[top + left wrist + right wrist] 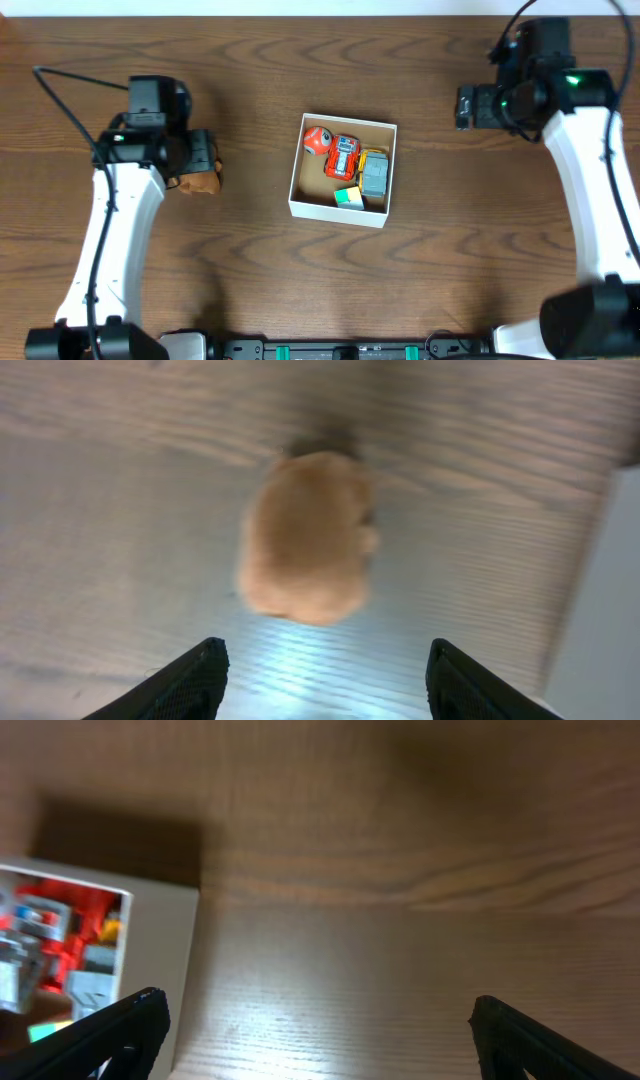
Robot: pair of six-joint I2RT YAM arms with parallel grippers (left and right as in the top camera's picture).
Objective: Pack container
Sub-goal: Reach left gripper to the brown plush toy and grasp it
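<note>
The container, a white square box with a brown inside, sits mid-table. It holds an orange round toy, a red toy car, a grey toy and a small green-yellow block. A tan plush toy lies on the table to the left, apart from the box. My left gripper hangs just over it. In the left wrist view the plush toy lies ahead of the left gripper, whose jaws are open and empty. My right gripper is to the right of the box; in the right wrist view the gripper is open over bare wood.
The white container wall shows at the left of the right wrist view, with red and grey toys inside. Its wall also shows at the right edge of the left wrist view. The table is dark wood.
</note>
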